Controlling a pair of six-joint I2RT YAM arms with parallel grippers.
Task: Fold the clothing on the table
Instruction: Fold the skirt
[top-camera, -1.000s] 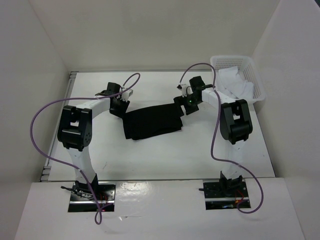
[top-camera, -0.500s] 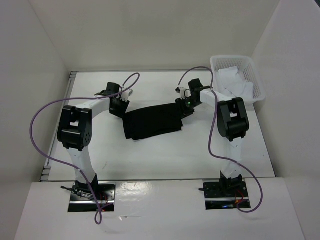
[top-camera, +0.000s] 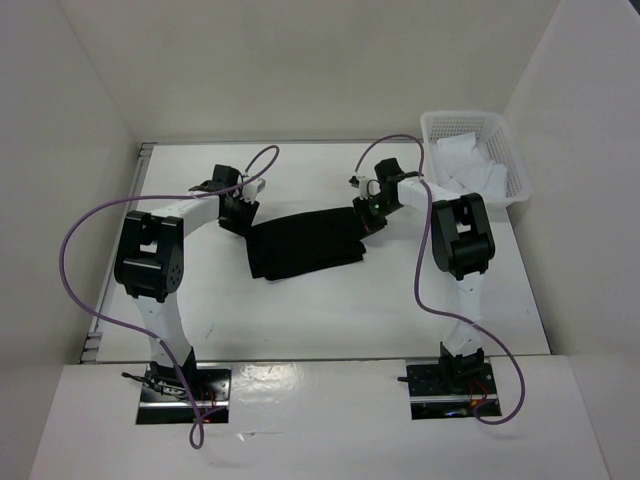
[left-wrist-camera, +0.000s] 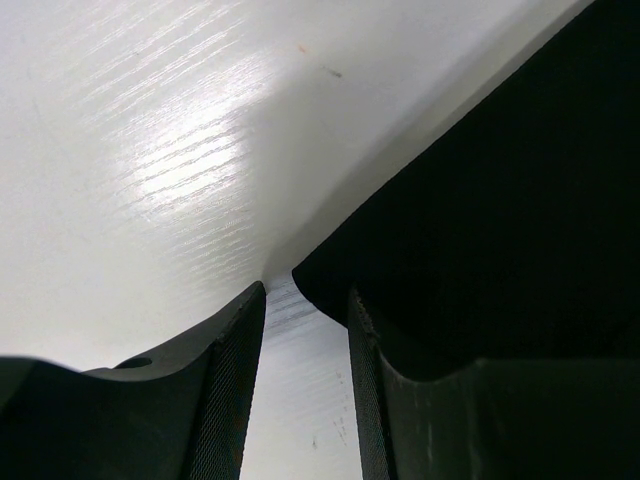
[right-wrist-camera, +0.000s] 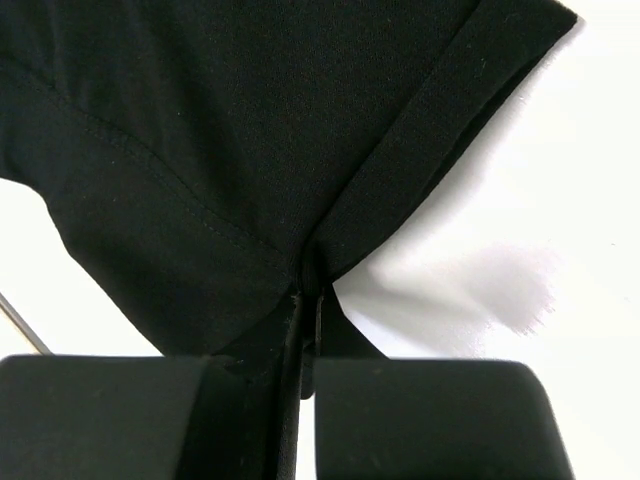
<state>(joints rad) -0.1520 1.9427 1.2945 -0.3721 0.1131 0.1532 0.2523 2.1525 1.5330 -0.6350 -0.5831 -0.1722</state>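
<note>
Clothing (top-camera: 305, 245) lies left-right between 2 arms; right gripper (right-wrist-camera: 305, 340) pinched on hem, left gripper (left-wrist-camera: 305, 300) half-open at corner (nothing held).

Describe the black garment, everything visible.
The clothing is plain, matte black soft fabric with stitched hems. It lies flat as a rough, slightly tilted rectangle in the middle of the table. The right gripper is shut, pinching its right edge at a hem fold. The left gripper, jaws apart, sits at its left corner.

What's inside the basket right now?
White cloth pieces lie piled in the basket. Whatever is beneath them, and the basket's floor, is covered.
</note>
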